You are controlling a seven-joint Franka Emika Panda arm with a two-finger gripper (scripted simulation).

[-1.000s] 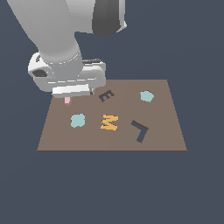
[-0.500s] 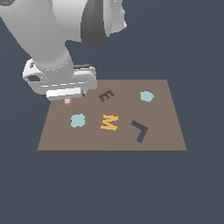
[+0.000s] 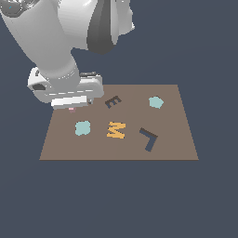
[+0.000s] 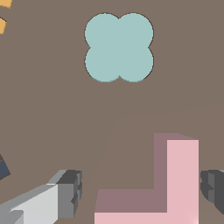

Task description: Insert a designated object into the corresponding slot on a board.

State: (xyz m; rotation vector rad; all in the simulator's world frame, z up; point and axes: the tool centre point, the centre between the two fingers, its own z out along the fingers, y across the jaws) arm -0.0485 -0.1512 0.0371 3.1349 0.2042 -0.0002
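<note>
1. The L block [image 4: 175,183] lay on the board [image 3: 176,139], between the two fingers [image 4: 65,194] of the hand [image 4: 142,192].
2. The clover shape [image 3: 82,128] lay near the block.
3. The M [image 3: 115,129] sat between the clover shape and the L slot [image 3: 149,138].
4. The E [image 3: 113,101] lay behind the M.

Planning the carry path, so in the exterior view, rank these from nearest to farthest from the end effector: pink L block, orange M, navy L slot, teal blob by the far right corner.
1. pink L block, under the end effector
2. orange M, mid-board
3. navy L slot and teal blob, both on the view's right: too close to call
</note>
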